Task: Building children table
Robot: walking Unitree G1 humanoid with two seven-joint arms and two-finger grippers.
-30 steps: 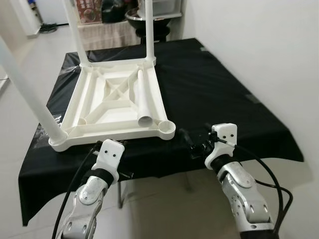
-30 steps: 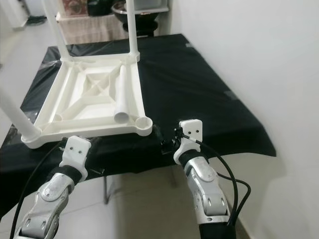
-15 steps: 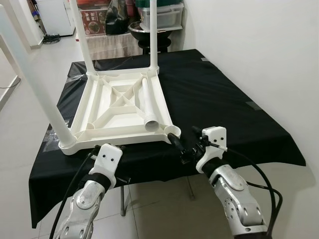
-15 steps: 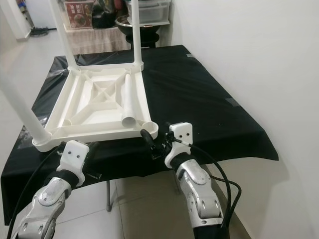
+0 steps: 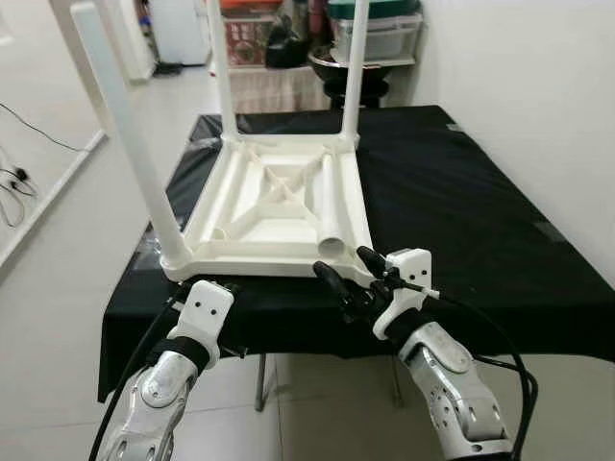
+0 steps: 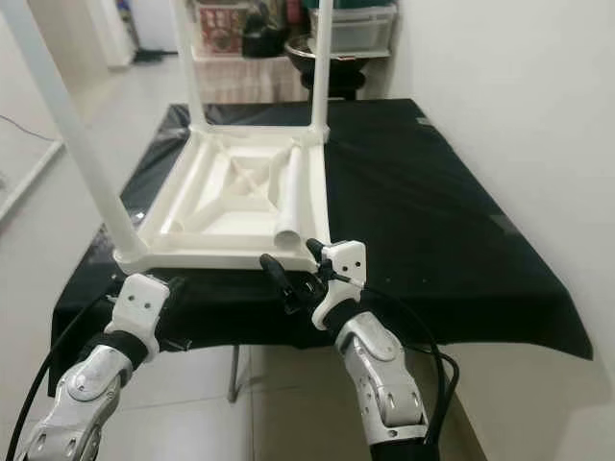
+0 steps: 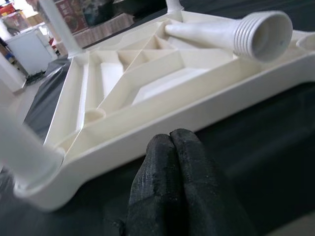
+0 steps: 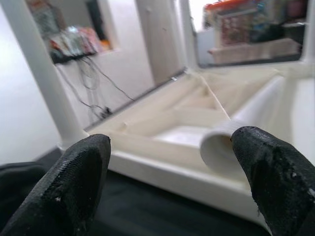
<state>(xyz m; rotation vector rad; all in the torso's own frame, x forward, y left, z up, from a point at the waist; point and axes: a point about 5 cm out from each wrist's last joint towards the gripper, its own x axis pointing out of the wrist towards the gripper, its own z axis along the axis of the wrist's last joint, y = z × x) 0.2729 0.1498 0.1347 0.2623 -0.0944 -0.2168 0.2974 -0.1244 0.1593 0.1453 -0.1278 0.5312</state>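
Note:
A white children's table top (image 5: pixel 252 219) lies upside down on the black-covered table (image 5: pixel 461 211). Three white legs stand up from it: one at the near left (image 5: pixel 135 144) and two at the far corners (image 5: pixel 354 72). A loose fourth leg (image 5: pixel 330 206) lies inside the top along its right side, with its open end (image 8: pixel 216 145) toward me. My right gripper (image 5: pixel 342 261) is open just in front of the near right corner, facing that open end. My left gripper (image 7: pixel 171 137) is shut on nothing, low before the near rim (image 7: pixel 147 142).
A white wall runs along the right. Beyond the table stand storage boxes (image 5: pixel 375 24) and a dark bowl (image 5: pixel 336 67). Cables (image 5: pixel 14 182) hang down the wall at the left. The black cloth to the right of the table top is bare.
The whole view has shifted, so the camera moved. My right gripper has come up closer to the near right corner with its fingers spread. The left arm looks much the same.

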